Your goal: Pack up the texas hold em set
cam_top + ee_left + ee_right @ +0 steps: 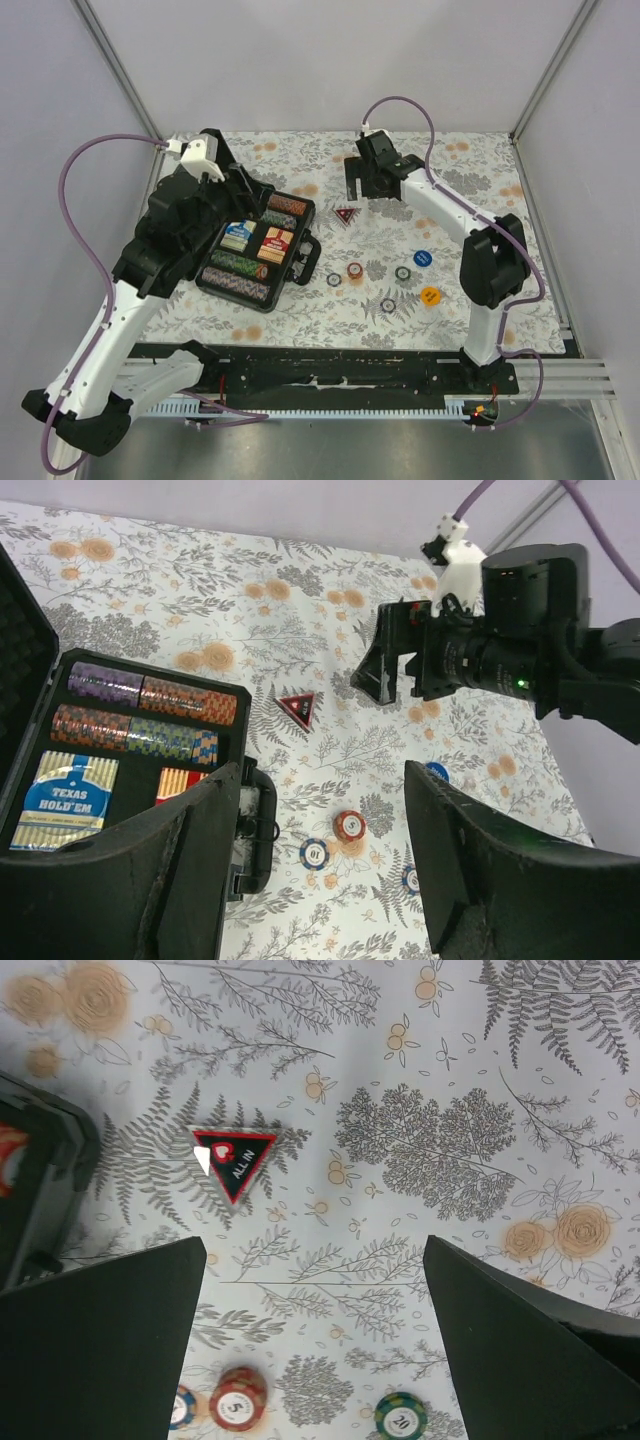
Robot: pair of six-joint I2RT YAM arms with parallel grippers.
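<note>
The black briefcase [254, 251] lies open on the left half of the table, its lid tipped back to the left beneath the left arm. Rows of poker chips [240, 273] fill its near and far edges. Between them sit a blue card deck [238, 236] printed "Texas Hold'em" and a reddish card deck [275, 244].

Just right of the case's far corner, the small triangle [233, 1160], marked "ALL IN", lies flat on the floral tablecloth [450, 200]. The loose chips [355, 269] are scattered right of the case, nearer the arms than the triangle. Among them are a blue chip [422, 258] and an orange chip [430, 296], farthest to the right.

The right gripper [315, 1260] hangs above the cloth just beyond the triangle, a little to its right. It is released, jaws spread wide and empty, and does not touch the triangle.

The left gripper [320, 810] hovers high over the far part of the case. It too is released and holds nothing.
</note>
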